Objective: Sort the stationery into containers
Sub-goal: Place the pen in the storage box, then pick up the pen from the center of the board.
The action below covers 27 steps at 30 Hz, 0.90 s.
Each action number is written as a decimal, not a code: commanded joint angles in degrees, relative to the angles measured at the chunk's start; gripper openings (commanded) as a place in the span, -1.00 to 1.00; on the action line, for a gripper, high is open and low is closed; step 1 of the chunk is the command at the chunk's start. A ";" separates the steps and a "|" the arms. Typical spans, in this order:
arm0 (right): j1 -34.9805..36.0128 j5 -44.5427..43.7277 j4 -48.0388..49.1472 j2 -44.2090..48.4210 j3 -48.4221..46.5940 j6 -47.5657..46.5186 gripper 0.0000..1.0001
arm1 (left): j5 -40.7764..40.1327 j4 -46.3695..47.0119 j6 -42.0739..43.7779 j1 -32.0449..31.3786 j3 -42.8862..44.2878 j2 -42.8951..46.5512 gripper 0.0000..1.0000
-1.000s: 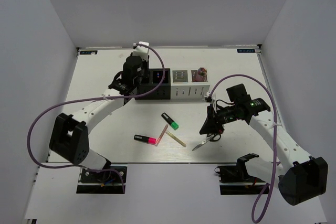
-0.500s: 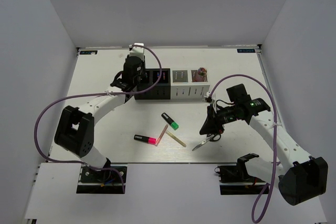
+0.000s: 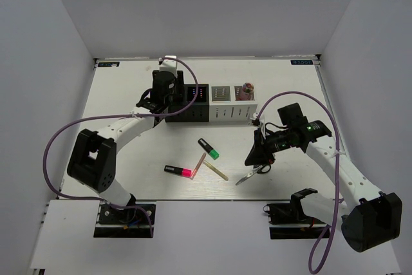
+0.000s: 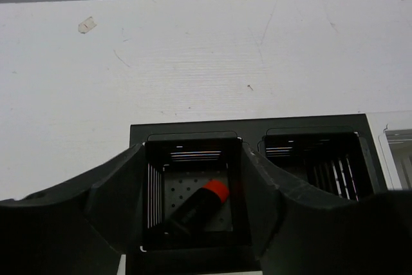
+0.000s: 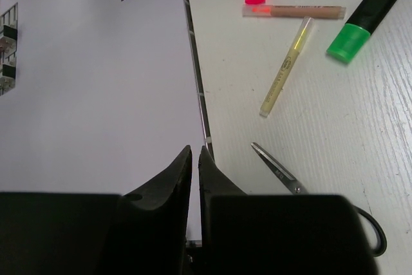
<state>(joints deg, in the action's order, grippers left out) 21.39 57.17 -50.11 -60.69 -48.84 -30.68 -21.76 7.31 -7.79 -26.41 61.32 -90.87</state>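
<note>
My left gripper (image 3: 165, 96) hangs open over the leftmost black container (image 4: 138, 134). An orange-capped black marker (image 4: 196, 206) lies loose inside it, between my spread fingers (image 4: 111, 199). My right gripper (image 3: 252, 158) is shut and empty well above the table, beside the black-handled scissors (image 3: 252, 173), whose blade shows in the right wrist view (image 5: 277, 169). On the table lie a green-capped marker (image 3: 208, 149), a pink-capped marker (image 3: 178, 170), a pink pencil (image 3: 199, 164) and a pale stick (image 3: 216, 170). A pink-capped tube (image 3: 246, 88) stands in the rightmost white container (image 3: 243, 111).
The row also holds a second black container (image 3: 195, 100) and a white one (image 3: 221, 100). White walls close in the table on three sides. The near table edge (image 5: 196, 82) runs close to my right gripper.
My left arm shifted a little, its gripper moving slightly lower over the black container. The right arm and the loose items have not moved.
</note>
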 commanded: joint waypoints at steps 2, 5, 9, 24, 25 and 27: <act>-0.38 1.37 -1.13 1.18 0.32 -1.14 -0.77 | 0.75 -1.33 -0.82 0.13 -0.32 3.50 0.24; -0.21 1.19 -1.31 1.36 0.24 -1.14 -0.77 | 1.63 -5.18 -2.13 0.05 0.46 5.70 -0.76; -0.20 -2.48 2.97 1.71 1.03 3.32 -1.00 | 2.68 -27.48 -12.55 -1.01 9.49 10.27 -1.00; 0.23 -40.03 17.50 -1.45 3.14 23.81 -0.44 | 7.43 -64.53 -68.12 -4.07 -16.57 31.89 0.19; 0.23 -40.29 17.85 -1.45 3.22 23.91 -0.52 | 7.17 -64.88 -69.19 -4.61 -16.76 31.90 0.22; 0.15 -40.47 17.85 -1.28 3.40 24.08 -0.56 | 7.95 -65.31 -71.39 -6.27 -17.46 30.32 0.19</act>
<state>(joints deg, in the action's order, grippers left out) 21.50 20.18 -35.09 -62.04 -45.95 -9.13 -14.11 -55.77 -68.62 -30.85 44.05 -60.97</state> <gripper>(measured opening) 0.228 0.600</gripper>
